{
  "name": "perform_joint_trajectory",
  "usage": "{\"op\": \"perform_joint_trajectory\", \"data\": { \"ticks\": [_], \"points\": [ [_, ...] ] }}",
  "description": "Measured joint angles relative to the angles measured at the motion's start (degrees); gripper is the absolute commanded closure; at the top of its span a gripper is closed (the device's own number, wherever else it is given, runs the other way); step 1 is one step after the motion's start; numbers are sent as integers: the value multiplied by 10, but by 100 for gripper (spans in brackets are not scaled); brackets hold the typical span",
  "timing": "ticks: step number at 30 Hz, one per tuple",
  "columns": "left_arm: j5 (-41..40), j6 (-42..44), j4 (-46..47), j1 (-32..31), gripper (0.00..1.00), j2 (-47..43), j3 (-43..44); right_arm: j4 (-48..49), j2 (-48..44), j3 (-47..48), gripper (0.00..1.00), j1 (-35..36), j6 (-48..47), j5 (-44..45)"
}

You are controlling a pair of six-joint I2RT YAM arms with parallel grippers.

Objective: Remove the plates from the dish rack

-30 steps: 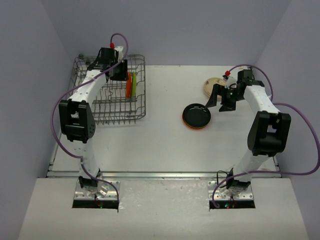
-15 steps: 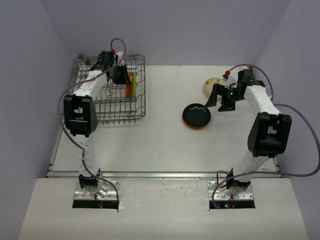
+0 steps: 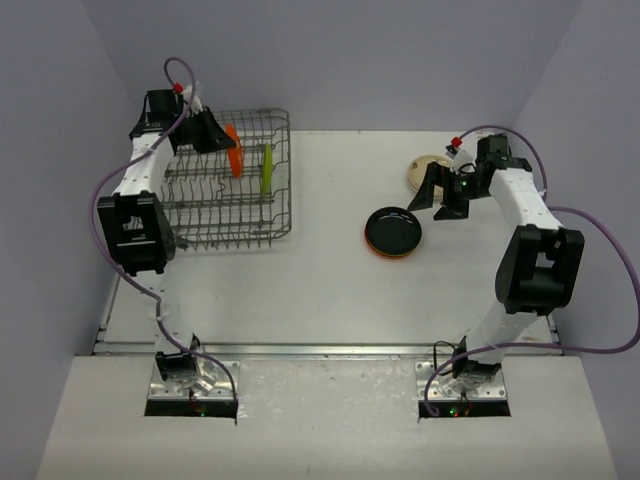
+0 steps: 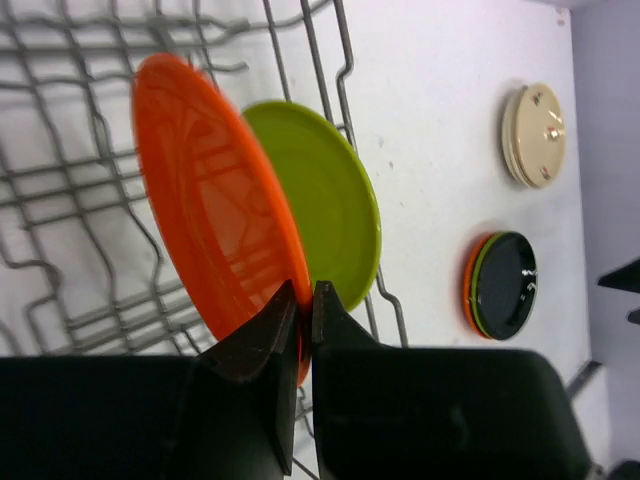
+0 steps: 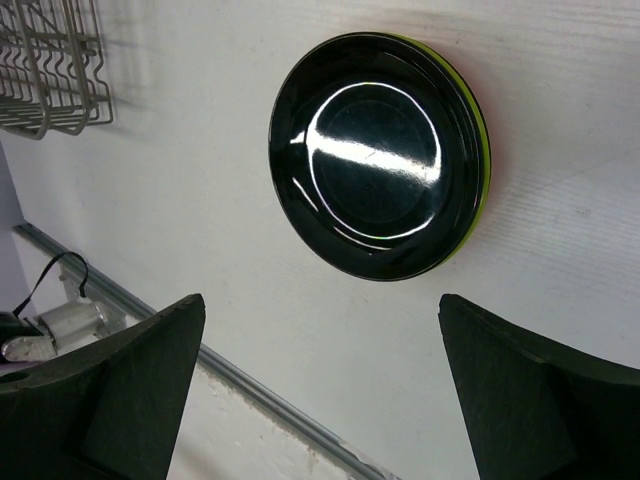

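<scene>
Moved since a second ago: left gripper (image 4: 303,295), up and back toward the far-left corner of the dish rack (image 3: 225,215), with the orange plate (image 4: 210,220) out of its slot. Clamps that plate at the rim, jaws closed on the thin edge. Leaves the lime green plate (image 4: 330,215) upright in the dish rack. Holds the right gripper (image 3: 441,197) spread wide and empty above the black-topped stack (image 5: 375,155) on the bench (image 3: 300,270), near the cream plate (image 3: 430,172). Probably light, stiff, glossy plastic, so slippery: best pinched well in on the rim and carried without tilting.
</scene>
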Motion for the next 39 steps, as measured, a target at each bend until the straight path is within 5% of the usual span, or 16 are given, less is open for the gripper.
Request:
{"op": "perform_joint_trajectory", "data": {
  "ticks": [5, 9, 12, 16, 20, 23, 28, 33, 39],
  "points": [
    [54, 24, 8, 17, 100, -67, 15, 0, -1, 8, 1, 0, 14, -21],
    [20, 172, -12, -32, 100, -166, -9, 0, -11, 16, 1, 2, 25, -46],
    [-99, 347, -3, -161, 100, -272, -107, 1, -23, 23, 1, 4, 30, -71],
    [-286, 587, 109, -426, 100, -429, -411, 2, -40, 24, 1, 18, 31, -99],
    [-413, 759, 102, -624, 100, -512, -660, 6, -55, 15, 1, 50, 30, -119],
    [-494, 838, 85, -706, 100, -554, -738, 12, -68, -11, 1, 88, 30, -128],
    [-564, 912, 129, -783, 100, -600, -751, 23, -74, -55, 4, 157, 29, -137],
    [-594, 943, 176, -793, 100, -594, -748, 27, -74, -86, 18, 209, 18, -131],
    [-606, 952, 198, -794, 100, -581, -740, 39, -74, -104, 64, 242, 6, -130]
  ]
}}
